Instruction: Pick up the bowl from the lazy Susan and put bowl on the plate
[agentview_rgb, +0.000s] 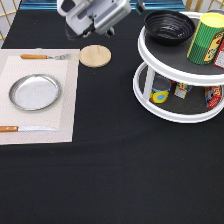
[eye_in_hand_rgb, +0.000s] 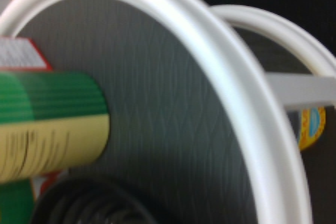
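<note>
Tool (agentview_rgb: 111, 31) aloft, left of bowl (agentview_rgb: 169, 26)

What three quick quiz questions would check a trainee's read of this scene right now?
1. True or false: the black bowl sits on the top tier of the lazy Susan.
2. What lies on the metal plate? A) the bowl B) the fork C) nothing
3. Which round object on the black cloth is nearest the robot hand at the exterior view's top?

Key:
1. True; it shares the tier with a green and yellow can.
2. C; the fork and knife lie on the placemat beside it.
3. The wooden coaster.
</note>
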